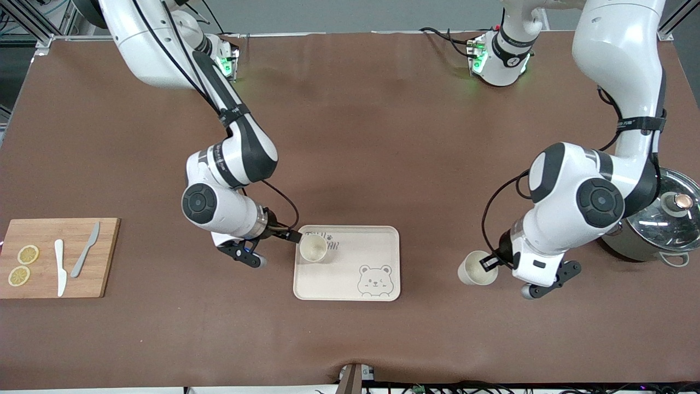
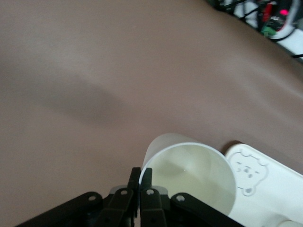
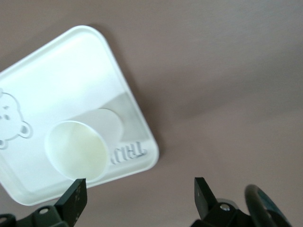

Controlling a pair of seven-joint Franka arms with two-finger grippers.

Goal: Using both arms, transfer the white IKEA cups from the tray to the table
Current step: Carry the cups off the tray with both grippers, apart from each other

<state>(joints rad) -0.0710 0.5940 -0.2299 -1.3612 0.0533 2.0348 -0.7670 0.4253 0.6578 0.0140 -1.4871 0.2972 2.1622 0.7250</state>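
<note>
One white cup (image 1: pixel 313 248) stands upright on the cream bear-printed tray (image 1: pixel 355 257), in its corner toward the right arm. My right gripper (image 1: pixel 287 236) is open and empty, just off that corner, beside the cup. The right wrist view shows the gripper (image 3: pixel 139 194) over bare table, with the cup (image 3: pixel 75 149) on the tray (image 3: pixel 71 71). My left gripper (image 1: pixel 488 262) is shut on the rim of the second white cup (image 1: pixel 476 269), over the table toward the left arm's end from the tray. The left wrist view shows its fingers (image 2: pixel 141 177) pinching the cup wall (image 2: pixel 189 175); the tray corner (image 2: pixel 265 189) is close by.
A wooden cutting board (image 1: pixel 104 257) with two lemon slices (image 1: pixel 27 254), a white knife (image 1: pixel 60 267) and a grey knife (image 1: pixel 85 250) lies at the right arm's end. A steel pot with a glass lid (image 1: pixel 664 219) stands at the left arm's end, beside the left arm.
</note>
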